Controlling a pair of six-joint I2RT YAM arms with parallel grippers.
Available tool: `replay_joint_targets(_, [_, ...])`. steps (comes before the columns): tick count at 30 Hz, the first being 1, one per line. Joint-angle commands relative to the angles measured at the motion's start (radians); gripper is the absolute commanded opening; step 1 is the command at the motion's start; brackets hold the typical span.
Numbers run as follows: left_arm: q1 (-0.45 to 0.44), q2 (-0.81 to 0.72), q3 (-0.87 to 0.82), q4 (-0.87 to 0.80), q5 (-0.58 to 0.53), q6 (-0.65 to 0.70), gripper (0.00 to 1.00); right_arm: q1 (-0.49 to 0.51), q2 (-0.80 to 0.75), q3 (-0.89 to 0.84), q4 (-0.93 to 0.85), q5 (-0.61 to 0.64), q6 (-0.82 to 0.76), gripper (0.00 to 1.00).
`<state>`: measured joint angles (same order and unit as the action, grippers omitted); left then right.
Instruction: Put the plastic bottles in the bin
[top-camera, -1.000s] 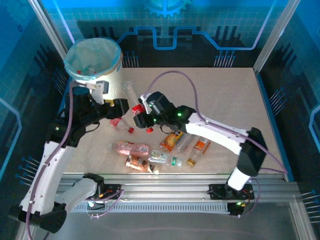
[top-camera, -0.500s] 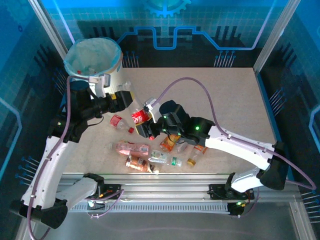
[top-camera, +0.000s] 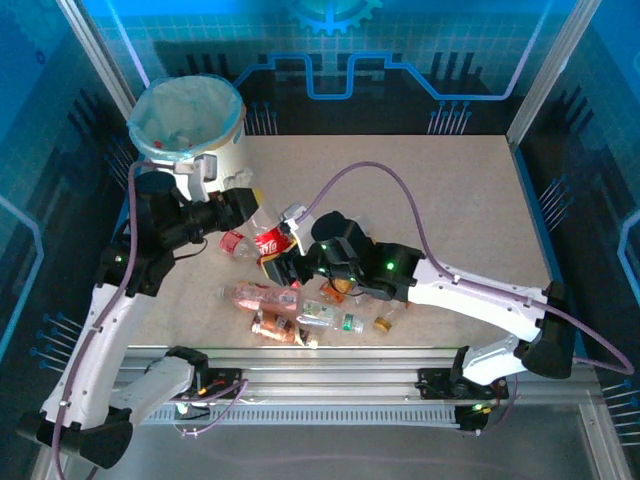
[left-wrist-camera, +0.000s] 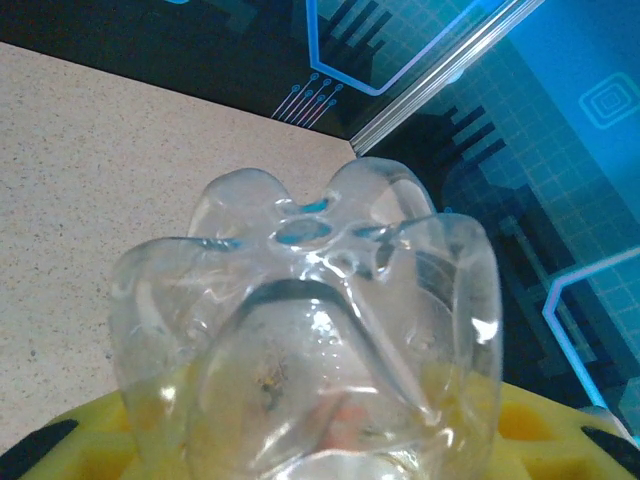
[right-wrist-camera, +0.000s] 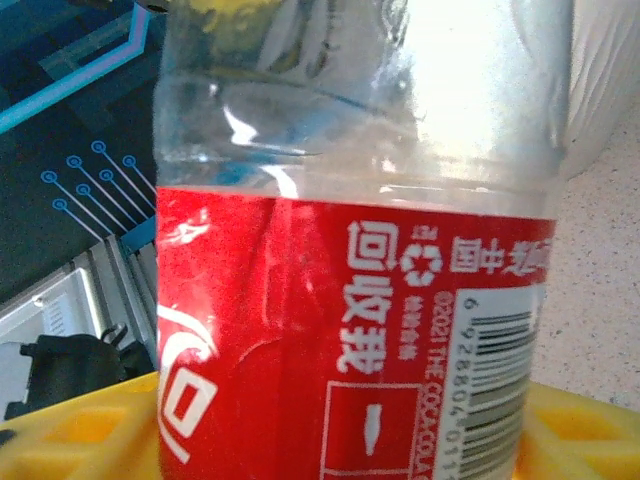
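Above the speckled counter (top-camera: 450, 200), near the round white bin (top-camera: 228, 148), a red-labelled bottle (top-camera: 268, 240) hangs between both arms. The left pincer (top-camera: 250, 209) is clamped on its clear, lobed base. The right pincer (top-camera: 280, 252) surrounds the glossy label, but I cannot tell if it grips.

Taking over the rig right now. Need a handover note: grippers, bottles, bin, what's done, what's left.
Left gripper: fingers around the clear base of a bottle, just in front of the bin; can't confirm a firm grip.
Right gripper: the same bottle's red label between its fingers, over mid-table; grip unclear too.
Bin: upright at the far left corner, bag-lined; contents hard to make out.
Done: nothing confirmable from these views.
Left: the one bottle at the grippers, plus several loose bottles lying on the table near the front edge.
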<state>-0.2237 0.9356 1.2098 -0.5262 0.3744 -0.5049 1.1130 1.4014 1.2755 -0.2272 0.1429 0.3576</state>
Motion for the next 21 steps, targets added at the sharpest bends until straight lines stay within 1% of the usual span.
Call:
replay_joint_targets(1, [-0.003,-0.001,0.035,-0.037,-0.056,0.060,0.38,0.042,0.004,0.003,0.042,0.025,-0.019,0.80])
replay_joint_targets(3, [-0.003,-0.006,0.048,-0.034,-0.073,0.070,0.38,0.042,0.002,0.021,0.029,0.042,-0.024,0.85])
replay_joint_targets(6, [-0.003,-0.005,0.068,-0.026,-0.110,0.091,0.38,0.044,-0.002,0.054,-0.004,0.092,-0.042,0.88])
replay_joint_targets(14, [-0.003,0.036,0.172,0.014,-0.276,0.185,0.38,0.044,-0.053,0.114,-0.055,0.198,-0.089,0.92])
replay_joint_targets(16, [-0.003,0.056,0.201,0.033,-0.316,0.218,0.39,0.037,-0.055,0.141,-0.052,0.201,-0.114,0.92])
replay_joint_targets(19, [-0.002,0.102,0.248,0.059,-0.383,0.275,0.39,0.011,-0.012,0.244,-0.088,0.190,-0.159,0.92])
replay_joint_targets(21, [0.002,0.141,0.291,0.081,-0.425,0.315,0.39,-0.022,0.050,0.360,-0.147,0.162,-0.177,0.92])
